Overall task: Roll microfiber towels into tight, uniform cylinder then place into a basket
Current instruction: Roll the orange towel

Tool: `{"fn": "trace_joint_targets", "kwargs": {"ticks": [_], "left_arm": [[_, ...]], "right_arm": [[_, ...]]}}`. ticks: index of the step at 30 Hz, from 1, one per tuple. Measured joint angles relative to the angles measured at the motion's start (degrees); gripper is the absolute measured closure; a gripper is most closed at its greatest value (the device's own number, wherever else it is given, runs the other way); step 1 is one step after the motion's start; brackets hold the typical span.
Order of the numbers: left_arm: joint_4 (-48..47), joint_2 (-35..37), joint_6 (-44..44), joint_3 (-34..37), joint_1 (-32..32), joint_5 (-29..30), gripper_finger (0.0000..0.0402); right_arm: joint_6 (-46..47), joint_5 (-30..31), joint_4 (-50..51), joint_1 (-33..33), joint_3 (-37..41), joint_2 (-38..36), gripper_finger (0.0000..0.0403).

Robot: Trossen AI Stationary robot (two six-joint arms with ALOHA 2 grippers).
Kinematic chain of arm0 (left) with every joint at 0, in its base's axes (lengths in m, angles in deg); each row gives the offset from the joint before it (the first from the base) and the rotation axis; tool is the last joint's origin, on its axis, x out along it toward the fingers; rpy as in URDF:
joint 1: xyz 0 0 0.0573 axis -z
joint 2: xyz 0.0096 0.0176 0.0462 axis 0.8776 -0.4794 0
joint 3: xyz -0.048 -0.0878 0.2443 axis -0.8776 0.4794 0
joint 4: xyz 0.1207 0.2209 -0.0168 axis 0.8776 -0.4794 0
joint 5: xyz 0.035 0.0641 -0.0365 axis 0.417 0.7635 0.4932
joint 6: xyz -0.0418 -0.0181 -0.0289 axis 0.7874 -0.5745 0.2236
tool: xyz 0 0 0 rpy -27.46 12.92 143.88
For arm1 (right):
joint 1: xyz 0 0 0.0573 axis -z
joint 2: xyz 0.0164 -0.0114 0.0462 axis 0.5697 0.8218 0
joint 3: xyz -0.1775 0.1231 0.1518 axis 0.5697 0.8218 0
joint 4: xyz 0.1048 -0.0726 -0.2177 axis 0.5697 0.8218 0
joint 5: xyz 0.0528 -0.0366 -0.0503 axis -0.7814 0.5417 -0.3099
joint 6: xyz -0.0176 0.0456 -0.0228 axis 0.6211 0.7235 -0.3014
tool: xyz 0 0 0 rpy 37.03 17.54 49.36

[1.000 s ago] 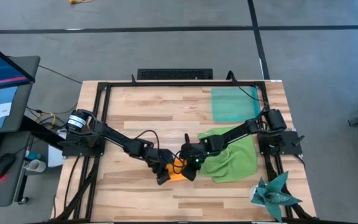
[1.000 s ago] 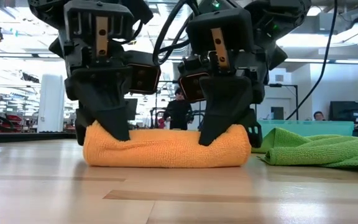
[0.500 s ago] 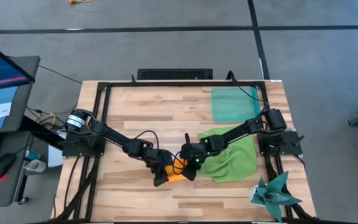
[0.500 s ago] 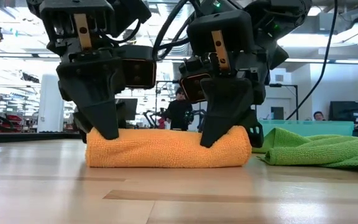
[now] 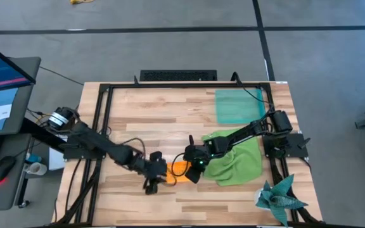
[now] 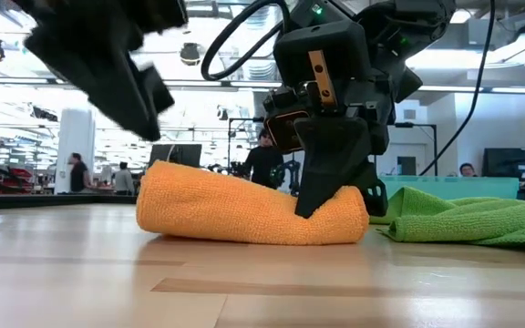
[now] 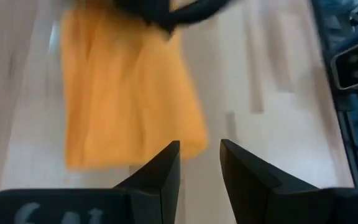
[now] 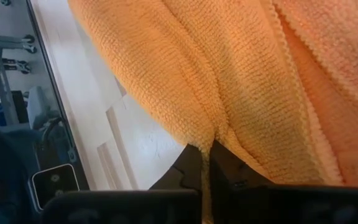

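Orange towel roll (image 6: 253,211) near desk's (image 5: 170,107) front edge, pinched at one end by right gripper (image 6: 328,202). Left gripper (image 7: 199,163) released, just off other end.

I see the orange towel (image 6: 249,216) rolled into a thick cylinder lying on its side, one end lifted a little. The green towel (image 5: 236,158) lies loosely crumpled just beside it. The basket (image 5: 238,106), translucent teal, sits flat beyond it.
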Motion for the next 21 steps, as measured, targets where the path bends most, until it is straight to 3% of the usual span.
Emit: {"fn": "trace_joint_targets", "kwargs": {"ticks": [3, 8, 21], "left_arm": [[4.5, -1.3, -3.7, 0.0, 2.1, 3.0, 0.0297], [10.8, -5.5, -5.3, -0.1, 2.3, 1.9, 0.0297], [9.2, -11.1, -1.0, -0.1, -0.2, 3.8, 0.0297]], "right_arm": [[0.0, 0.1, -0.1, 0.0, 0.0, 0.0, 0.0384], [-0.1, 0.2, -0.2, 0.0, 0.0, 0.0, 0.0378], [-0.7, -0.3, -0.4, 0.0, -0.1, 0.1, 0.0379]]}}
